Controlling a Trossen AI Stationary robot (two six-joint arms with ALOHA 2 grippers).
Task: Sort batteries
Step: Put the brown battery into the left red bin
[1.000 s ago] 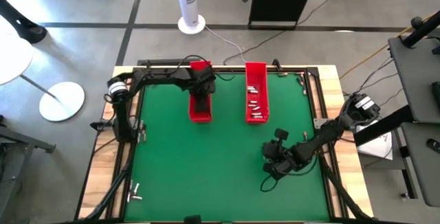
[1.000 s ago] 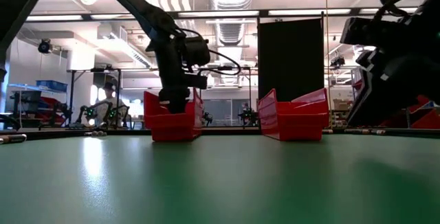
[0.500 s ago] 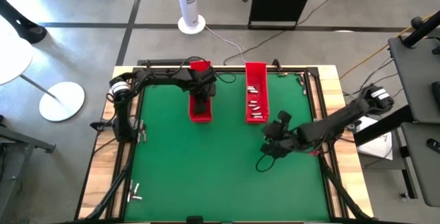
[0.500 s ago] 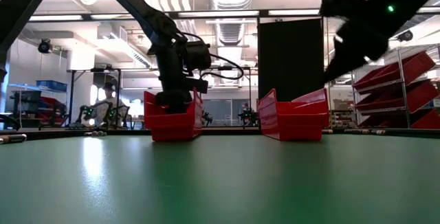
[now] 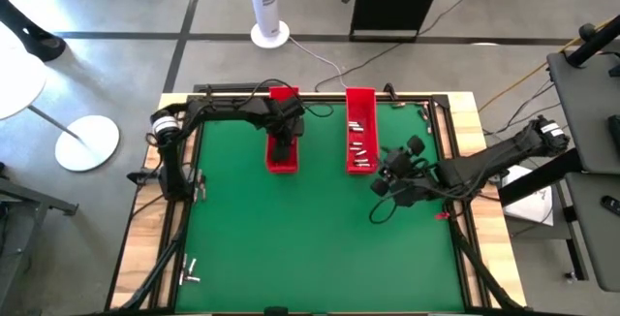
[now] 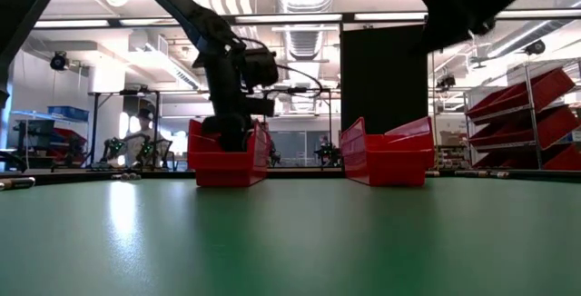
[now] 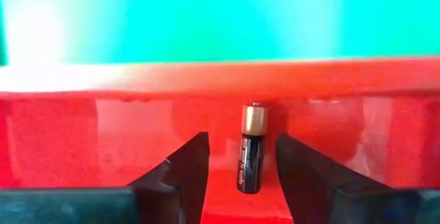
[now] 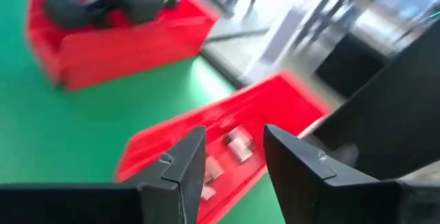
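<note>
Two long red trays stand at the table's far side. My left gripper (image 5: 282,149) reaches down into the left tray (image 5: 282,166), open. A black battery with a copper end (image 7: 251,148) lies on that tray's floor between the fingertips (image 7: 196,157), with a gap on each side. The right tray (image 5: 361,103) holds several batteries (image 5: 359,151). My right gripper (image 5: 383,180) hangs raised just off that tray's near right corner. It is open, and in the right wrist view (image 8: 234,148) nothing sits between its fingers.
Loose batteries lie on the green mat at the near left corner (image 5: 189,272) and near the far right corner (image 5: 424,112). Green mat (image 5: 291,238) stretches between the trays and the near edge. A white fan (image 5: 269,6) and a black panel (image 5: 392,1) stand beyond the far edge.
My right gripper has risen from low over the mat's right side and travelled toward the far edge, ending beside the right tray's near end. In the low view it has climbed to the picture's top. The trays have stayed put.
</note>
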